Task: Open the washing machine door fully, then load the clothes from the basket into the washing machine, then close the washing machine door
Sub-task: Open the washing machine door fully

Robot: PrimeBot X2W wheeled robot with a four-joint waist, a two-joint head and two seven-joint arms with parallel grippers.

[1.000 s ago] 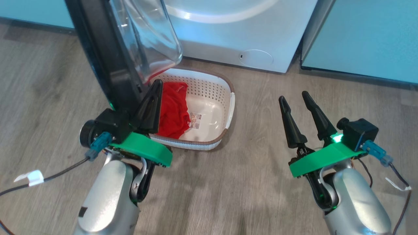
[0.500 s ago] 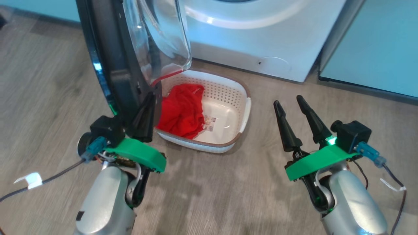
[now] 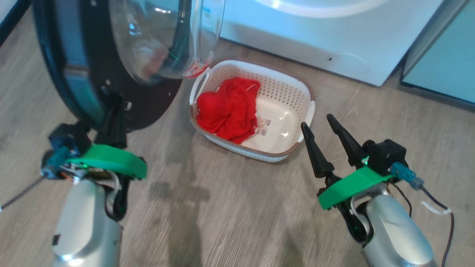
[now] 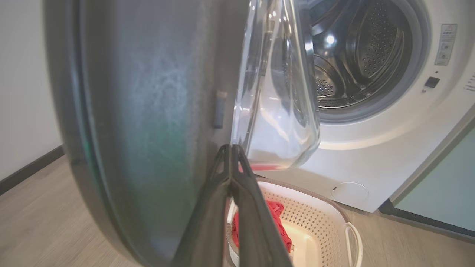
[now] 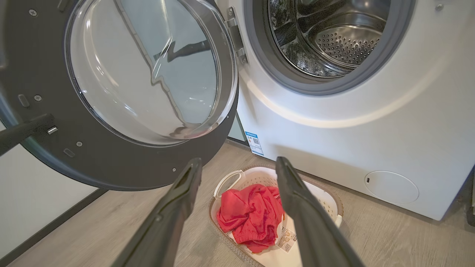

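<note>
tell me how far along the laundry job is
Done: nothing fully. In hand: the washing machine door stands swung wide, the shut left pincer against its inner rim. To do: the clothes lie in the basket, the open right pincer holds nothing, the drum looks empty; loading and closing remain.

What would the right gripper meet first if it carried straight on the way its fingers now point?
Most likely the basket, around its far rim beyond the clothes; if the right gripper clears that, the washing machine's lower front. Depth is unclear.
</note>
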